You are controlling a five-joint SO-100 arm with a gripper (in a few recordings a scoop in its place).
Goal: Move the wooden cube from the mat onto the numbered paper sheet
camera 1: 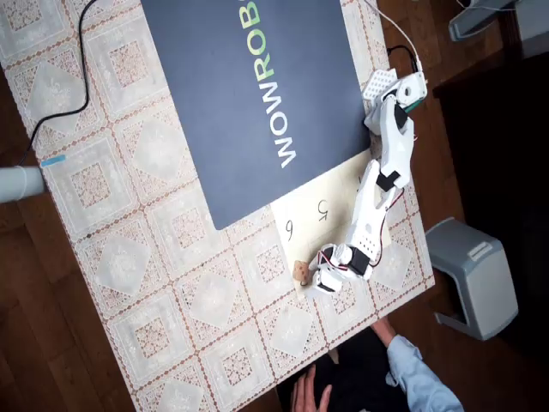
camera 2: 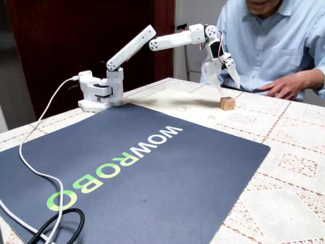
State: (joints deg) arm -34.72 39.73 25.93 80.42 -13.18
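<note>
One wooden cube sits at the corner of the numbered paper sheet, close to the sheet's edge in the overhead view, beside the digit 6. Just above it hangs the white gripper, its two fingers spread apart and holding nothing. The cube has free space on the side of the lace tablecloth. The mat lies over one edge of the sheet, well apart from the cube. Behind the table a person's hand rests off the cloth, near the cube.
</note>
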